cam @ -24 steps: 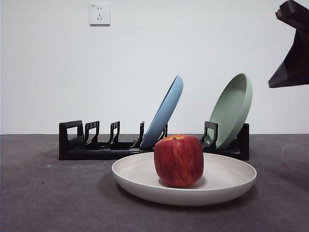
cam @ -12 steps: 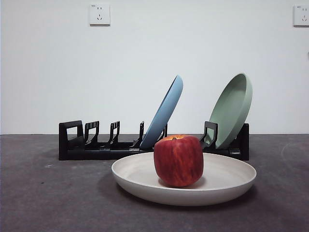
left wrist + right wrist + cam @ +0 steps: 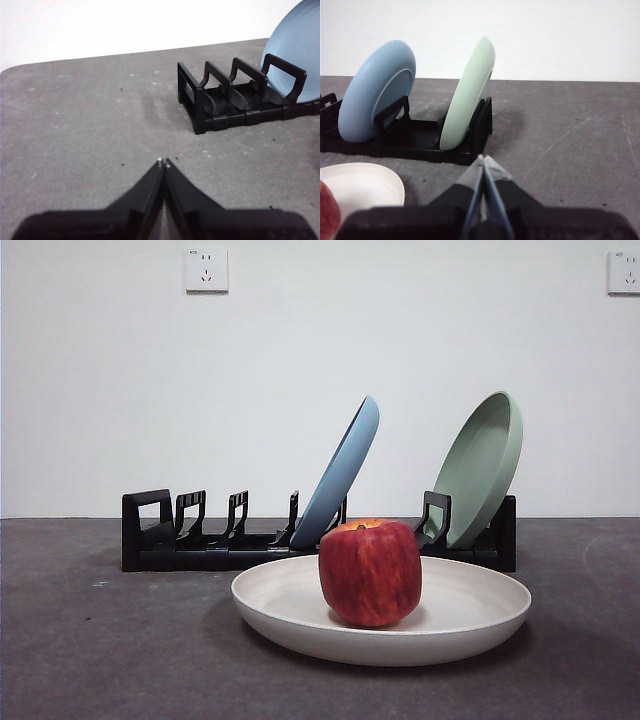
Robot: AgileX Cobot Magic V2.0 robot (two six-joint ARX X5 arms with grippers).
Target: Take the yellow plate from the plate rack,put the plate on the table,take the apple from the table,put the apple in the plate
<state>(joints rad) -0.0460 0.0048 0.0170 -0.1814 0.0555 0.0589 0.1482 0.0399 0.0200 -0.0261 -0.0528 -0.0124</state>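
Note:
The cream yellow plate [image 3: 470, 610] lies flat on the dark grey table [image 3: 90, 660] in front of the black plate rack [image 3: 200, 540]. The dark red apple [image 3: 370, 572] sits upright inside the plate. In the right wrist view the plate's rim [image 3: 365, 182] and an edge of the apple [image 3: 327, 210] show at the side. My right gripper [image 3: 483, 159] is shut and empty, back from the rack. My left gripper [image 3: 163, 161] is shut and empty over bare table, apart from the rack's end [image 3: 200, 100]. Neither gripper shows in the front view.
A light blue plate [image 3: 345, 470] and a sage green plate [image 3: 485, 465] stand tilted in the rack. Both also show in the right wrist view, blue [image 3: 375, 90] and green [image 3: 470, 90]. Wall sockets [image 3: 206, 270] are on the white wall behind.
The dark arm that showed at the front view's top right corner one second ago has moved out of view. The plate and apple have not moved.

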